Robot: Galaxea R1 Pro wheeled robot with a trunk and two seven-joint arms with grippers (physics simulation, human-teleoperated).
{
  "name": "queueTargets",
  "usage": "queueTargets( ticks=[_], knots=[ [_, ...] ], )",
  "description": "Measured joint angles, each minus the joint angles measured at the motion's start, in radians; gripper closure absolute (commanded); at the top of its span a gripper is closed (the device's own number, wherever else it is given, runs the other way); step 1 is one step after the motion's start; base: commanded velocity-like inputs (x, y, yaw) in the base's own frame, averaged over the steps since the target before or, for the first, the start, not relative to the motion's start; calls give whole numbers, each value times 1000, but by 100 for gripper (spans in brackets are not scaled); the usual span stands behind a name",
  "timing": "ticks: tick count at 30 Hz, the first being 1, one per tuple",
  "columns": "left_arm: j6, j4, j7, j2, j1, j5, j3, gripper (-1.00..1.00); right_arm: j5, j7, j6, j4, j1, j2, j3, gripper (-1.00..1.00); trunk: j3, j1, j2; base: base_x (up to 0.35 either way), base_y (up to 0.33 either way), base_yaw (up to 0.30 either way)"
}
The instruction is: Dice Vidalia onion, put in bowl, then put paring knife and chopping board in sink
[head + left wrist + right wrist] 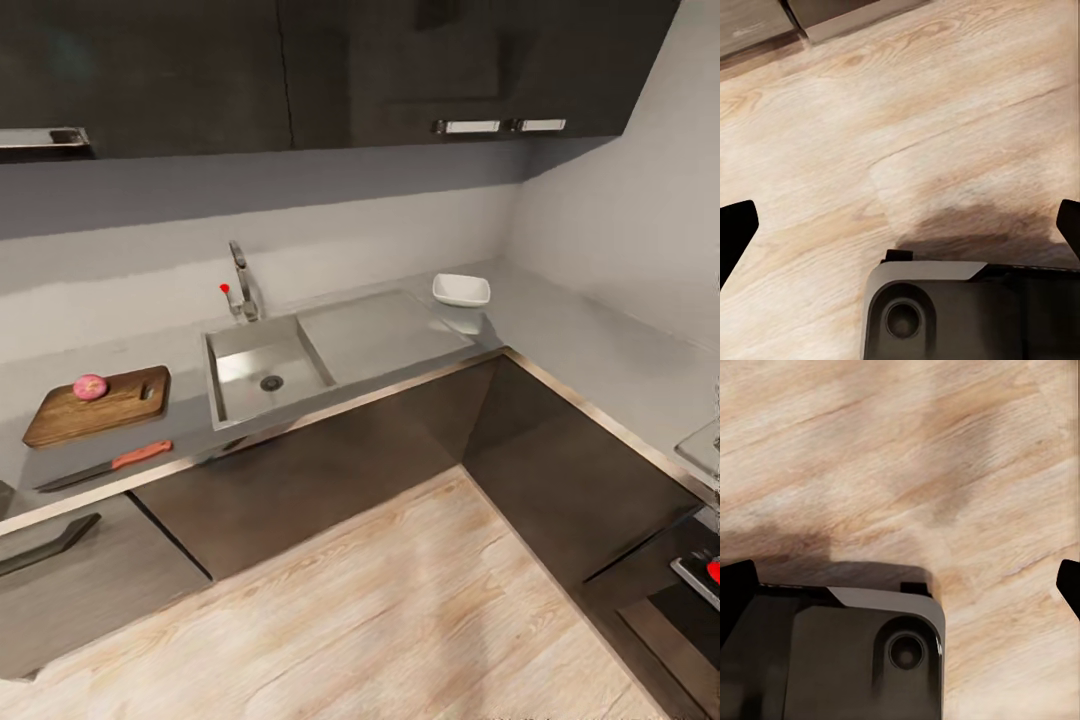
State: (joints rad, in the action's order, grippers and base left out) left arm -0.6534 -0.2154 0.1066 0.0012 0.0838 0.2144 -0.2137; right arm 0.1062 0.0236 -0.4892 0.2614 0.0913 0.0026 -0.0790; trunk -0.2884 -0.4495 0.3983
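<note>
one onion (90,387), one knife (105,466), one bowl (461,290)

The paring knife (103,465) is lying at the lower left of the head view, its dark blade blending into the surface (600,350) so the tip is hard to make out. A red object (714,571) is being cut off by the right edge, too partial to identify. In both wrist views, the dark fingers (735,229) (736,585) are showing only as tips clipped by the side edges, and the grey robot base (967,311) is running off the bottom edge.
</note>
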Motion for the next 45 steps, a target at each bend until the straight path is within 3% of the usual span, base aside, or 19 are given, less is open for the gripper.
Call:
queueTargets(
  ticks=[4,7,11,15,21,24,30,33,37,41,45],
  knots=[
    [0,0,0,-2,0,0,0,-100,1,-9,6,49,0,-1,0,-100,0,0,0,0,0,-38],
    [0,8,0,-4,0,0,0,-100,1,-46,41,159,0,-1,-4,-100,1,0,0,0,0,-10],
    [0,14,1,-10,0,-1,0,-100,2,-121,267,437,1,0,-7,-100,1,0,0,0,0,-2],
    [0,15,1,-10,0,-1,1,-100,2,-141,493,696,0,0,-8,-100,1,0,0,0,0,0],
    [0,15,1,-11,0,-1,1,-100,4,-152,624,853,12,-1,-8,-100,1,0,0,0,0,0],
    [0,15,1,-11,0,-1,1,-100,5,-176,693,908,53,-1,-8,-100,1,0,0,0,0,0],
    [0,16,1,-11,0,-1,1,-100,6,-220,922,1015,244,0,-7,-100,1,0,0,0,0,0],
    [0,16,1,-11,0,-1,1,-100,7,-227,1066,1037,414,0,-6,-100,1,0,0,0,0,0],
    [0,16,1,-11,0,-1,1,-100,15,-235,1132,1037,549,0,-5,-100,1,0,0,0,0,0],
    [0,16,1,-11,0,-1,1,-100,31,-258,1229,1008,740,0,-3,-100,1,0,0,0,0,0],
    [0,16,1,-12,0,-1,1,-100,38,-269,1280,866,953,0,-2,-100,1,0,0,0,0,0]
  ],
)
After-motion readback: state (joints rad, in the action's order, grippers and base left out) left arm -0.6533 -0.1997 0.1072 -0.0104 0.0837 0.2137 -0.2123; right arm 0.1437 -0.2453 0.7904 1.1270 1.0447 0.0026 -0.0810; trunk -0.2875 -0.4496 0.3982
